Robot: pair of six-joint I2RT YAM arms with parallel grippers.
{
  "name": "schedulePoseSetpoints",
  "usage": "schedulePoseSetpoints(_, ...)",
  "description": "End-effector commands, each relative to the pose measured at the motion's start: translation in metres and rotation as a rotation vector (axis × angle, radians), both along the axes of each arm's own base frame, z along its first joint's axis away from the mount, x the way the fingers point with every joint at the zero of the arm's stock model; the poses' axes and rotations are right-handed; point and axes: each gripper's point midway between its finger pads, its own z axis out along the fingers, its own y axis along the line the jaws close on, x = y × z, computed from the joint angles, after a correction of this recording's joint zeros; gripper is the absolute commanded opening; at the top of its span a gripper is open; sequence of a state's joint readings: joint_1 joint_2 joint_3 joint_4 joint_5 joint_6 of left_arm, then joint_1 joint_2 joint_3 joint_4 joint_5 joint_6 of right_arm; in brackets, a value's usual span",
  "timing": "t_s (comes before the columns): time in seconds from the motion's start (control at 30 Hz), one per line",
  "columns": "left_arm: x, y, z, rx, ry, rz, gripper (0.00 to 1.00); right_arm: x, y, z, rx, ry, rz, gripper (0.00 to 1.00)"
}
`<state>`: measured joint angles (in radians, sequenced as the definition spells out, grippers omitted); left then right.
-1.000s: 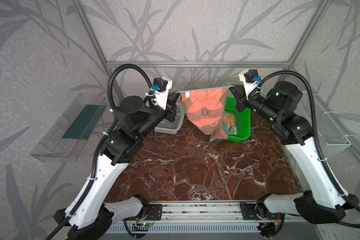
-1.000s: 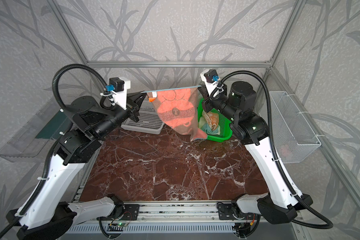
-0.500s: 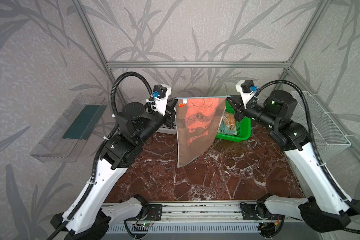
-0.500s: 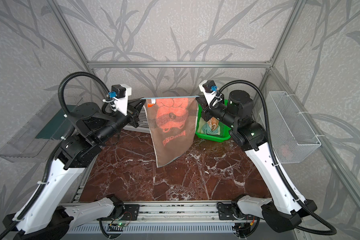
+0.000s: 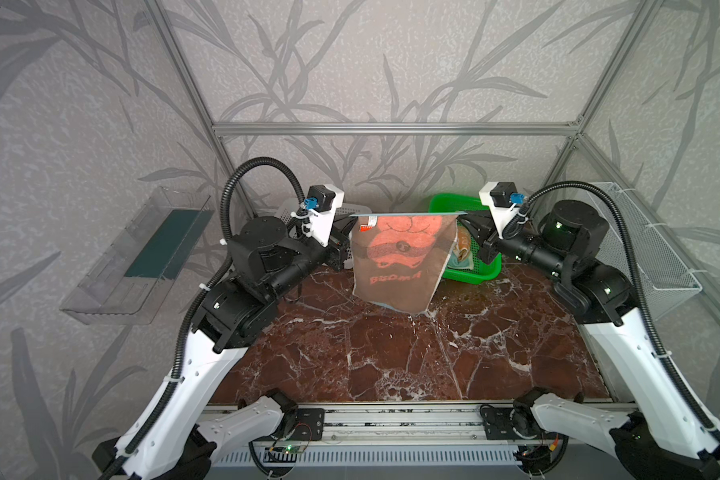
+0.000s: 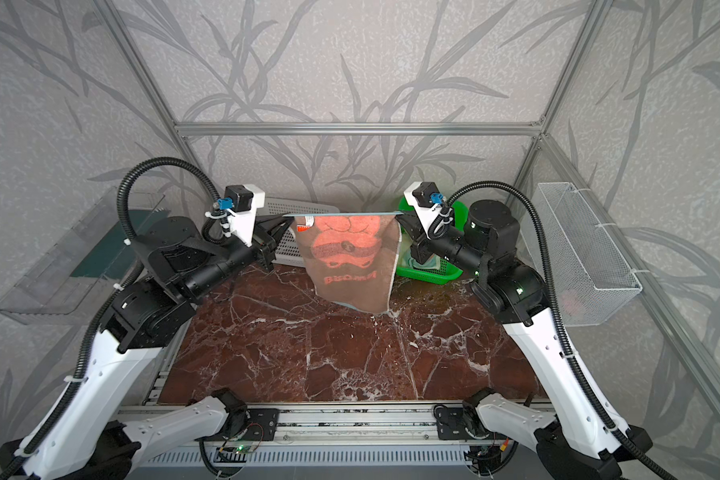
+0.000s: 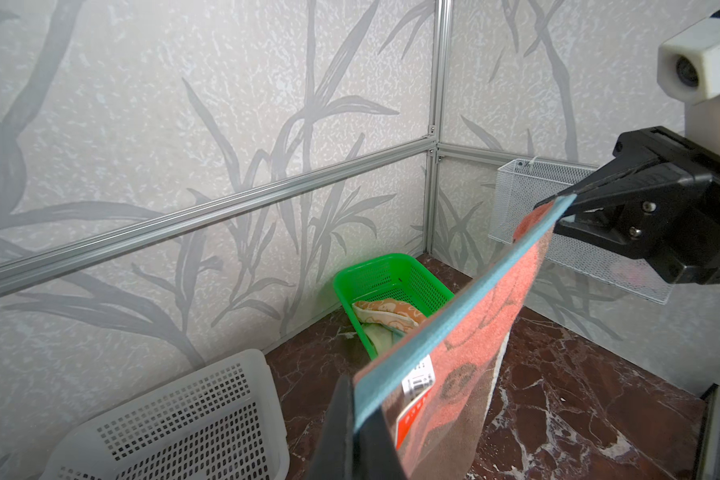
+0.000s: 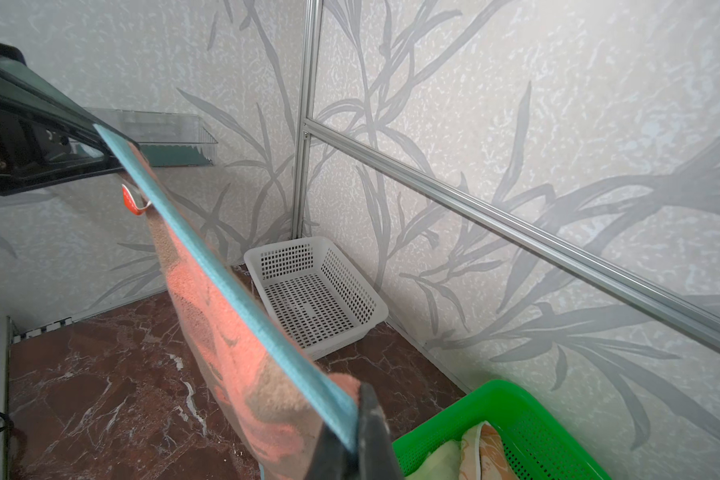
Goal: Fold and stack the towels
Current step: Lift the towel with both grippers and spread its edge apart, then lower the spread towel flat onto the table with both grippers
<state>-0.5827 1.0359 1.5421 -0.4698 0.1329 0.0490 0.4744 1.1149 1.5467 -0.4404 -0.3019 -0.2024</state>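
The salmon-pink bear towel (image 5: 400, 257) hangs spread in the air just in front of the green basket (image 5: 472, 276), held by its two upper corners. The left gripper (image 5: 351, 219) is clamped on one corner and the right gripper (image 5: 460, 214) on the other, jaws narrow on the blue hem, which runs taut and level between them. The lettering reads reversed in both top views, so the printed face seems to be turned toward the green basket. The lowest corner hangs close to the marble table (image 5: 391, 365); I cannot tell whether it touches.

This looks like the spreading step of the first fold: no towel is folded or stacked yet. Next, both arms should carry the towel away from the green basket, toward the near side of the table, and lower it together so that it lies flat. The hem should stay stretched and neither corner be let go early.

The orange rabbit towel (image 7: 391, 309) and the pale yellow towel (image 7: 377, 336) lie crumpled inside the green basket, waiting. An empty white basket (image 8: 308, 299) stands along the same back wall, apart from the green basket. The main hazard is the green basket's rim right behind the hanging cloth, which could snag the lower edge. Nothing lies on the table in front of it.
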Motion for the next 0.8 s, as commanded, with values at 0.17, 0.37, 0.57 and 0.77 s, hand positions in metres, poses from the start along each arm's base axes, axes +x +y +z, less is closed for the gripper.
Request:
schedulePoseSetpoints(0.17, -0.027, 0.035, 0.025, -0.093, -0.042, 0.066, 0.0, -0.025, -0.028, 0.023, 0.068, -0.02, -0.055, 0.0)
schedulePoseSetpoints(0.37, -0.056, 0.044, 0.028, -0.145, -0.055, 0.021, 0.0, -0.043, -0.032, 0.029, 0.096, -0.035, -0.032, 0.0)
schedulePoseSetpoints(0.57, -0.066, 0.059, 0.024, -0.171, -0.069, 0.06, 0.0, -0.043, -0.033, 0.024, 0.11, -0.018, -0.037, 0.0)
schedulePoseSetpoints(0.77, -0.028, 0.062, -0.006, -0.088, -0.014, 0.198, 0.0, 0.0, -0.028, -0.005, 0.06, 0.059, -0.12, 0.0)
